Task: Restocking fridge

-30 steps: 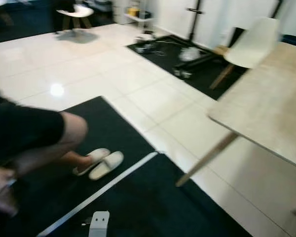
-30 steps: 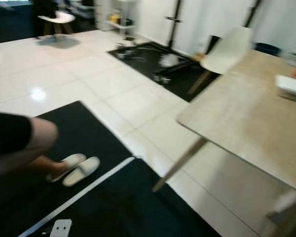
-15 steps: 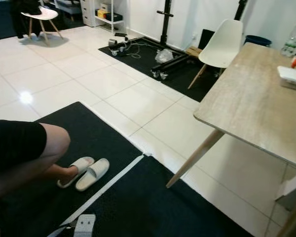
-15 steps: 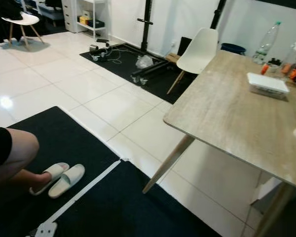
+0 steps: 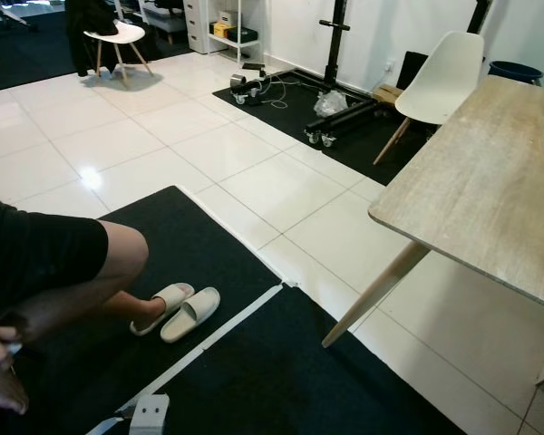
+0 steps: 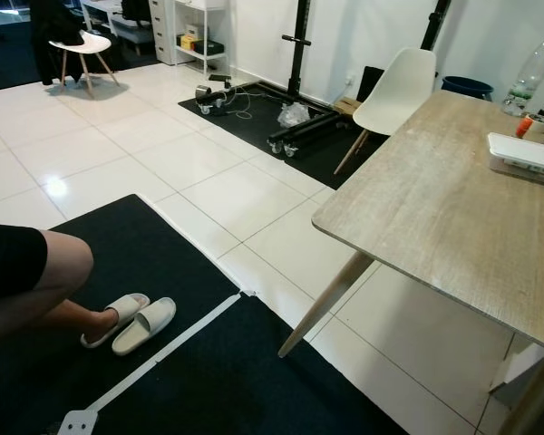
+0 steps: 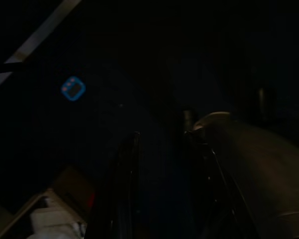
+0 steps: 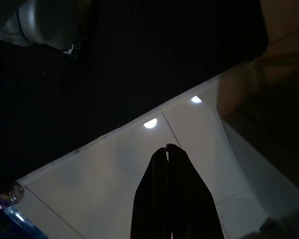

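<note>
White floor tiles (image 5: 254, 181) and a black mat (image 5: 281, 381) fill my head views, with one wooden counter (image 6: 435, 217) carrying one clear lidded container (image 6: 524, 156) and one water bottle (image 6: 529, 75), two white chairs, two slippers (image 6: 129, 322) and one crouching person's leg (image 5: 100, 272); I see no fridge, so I judge restocking hasn't begun and all of it is left. From the left wrist it's dim, but I can tell how the left hand (image 7: 159, 144) stands: over the black mat, fingers apart, nothing between them. From the right wrist, the right hand (image 8: 166, 148) hangs over tile, fingers pressed together, holding nothing.
</note>
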`<state>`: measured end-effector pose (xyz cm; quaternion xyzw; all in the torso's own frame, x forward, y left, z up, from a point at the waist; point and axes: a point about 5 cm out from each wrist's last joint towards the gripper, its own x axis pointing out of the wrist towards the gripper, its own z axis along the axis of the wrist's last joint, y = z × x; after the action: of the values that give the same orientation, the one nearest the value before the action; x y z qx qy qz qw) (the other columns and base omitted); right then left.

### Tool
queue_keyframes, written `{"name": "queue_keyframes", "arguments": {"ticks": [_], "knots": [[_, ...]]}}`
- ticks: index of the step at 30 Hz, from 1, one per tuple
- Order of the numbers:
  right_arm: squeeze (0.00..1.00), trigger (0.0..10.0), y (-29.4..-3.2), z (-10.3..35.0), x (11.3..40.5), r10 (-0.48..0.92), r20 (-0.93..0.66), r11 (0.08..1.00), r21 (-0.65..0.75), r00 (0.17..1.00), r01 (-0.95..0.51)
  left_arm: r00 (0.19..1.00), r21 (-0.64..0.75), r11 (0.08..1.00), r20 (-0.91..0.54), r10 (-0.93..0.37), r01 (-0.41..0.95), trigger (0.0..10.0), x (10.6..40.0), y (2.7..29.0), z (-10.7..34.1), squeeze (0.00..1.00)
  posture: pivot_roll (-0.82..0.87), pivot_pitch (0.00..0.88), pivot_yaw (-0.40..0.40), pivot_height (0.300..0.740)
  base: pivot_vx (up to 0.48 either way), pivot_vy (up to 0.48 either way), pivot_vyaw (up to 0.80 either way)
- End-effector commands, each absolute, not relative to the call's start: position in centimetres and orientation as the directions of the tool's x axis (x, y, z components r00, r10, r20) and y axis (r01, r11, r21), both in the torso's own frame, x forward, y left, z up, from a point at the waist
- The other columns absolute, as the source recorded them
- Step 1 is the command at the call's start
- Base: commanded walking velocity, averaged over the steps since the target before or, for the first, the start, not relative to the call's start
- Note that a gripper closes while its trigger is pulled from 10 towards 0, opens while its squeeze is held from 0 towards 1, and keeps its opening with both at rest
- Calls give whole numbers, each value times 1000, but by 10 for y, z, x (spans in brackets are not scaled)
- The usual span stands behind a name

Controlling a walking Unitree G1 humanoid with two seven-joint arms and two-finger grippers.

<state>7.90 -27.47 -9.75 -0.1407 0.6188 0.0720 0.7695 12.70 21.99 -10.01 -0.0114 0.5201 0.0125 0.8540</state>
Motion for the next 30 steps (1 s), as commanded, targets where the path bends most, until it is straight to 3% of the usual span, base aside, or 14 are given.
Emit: {"name": "queue_keyframes", "arguments": {"ticks": [1, 10, 17, 22, 30], "knots": [[0, 10000, -274, -97, 82, -56, -969, 948, -127, 239, -292, 458, -19, 999, -889, -1, -35, 10000, 130, 211, -101, 0, 66, 0, -62, 740, 0, 0, 0], [0, 10000, -278, -95, 84, -64, -967, 947, -137, 247, -289, 463, -79, 996, -885, -53, -36, 10000, 140, 176, -103, 0, 48, 0, -76, 740, 0, 0, 0], [0, 10000, -277, -95, 84, -60, -967, 950, -132, 249, -284, 464, -78, 996, -884, -53, -34, 10000, 145, 171, -102, 0, 44, 0, -68, 740, 0, -185, 0], [0, 10000, -278, -95, 83, -58, -967, 948, -130, 247, -289, 472, -66, 997, -881, -38, -43, 10000, 148, 177, -101, 0, 44, 0, -67, 740, 0, 0, 0], [0, 10000, -278, -95, 82, -59, -969, 945, -132, 241, -301, 471, -38, 994, -882, 14, -101, 10000, 140, 214, -98, 0, 38, 0, -87, 740, 0, 0, 0]]}}
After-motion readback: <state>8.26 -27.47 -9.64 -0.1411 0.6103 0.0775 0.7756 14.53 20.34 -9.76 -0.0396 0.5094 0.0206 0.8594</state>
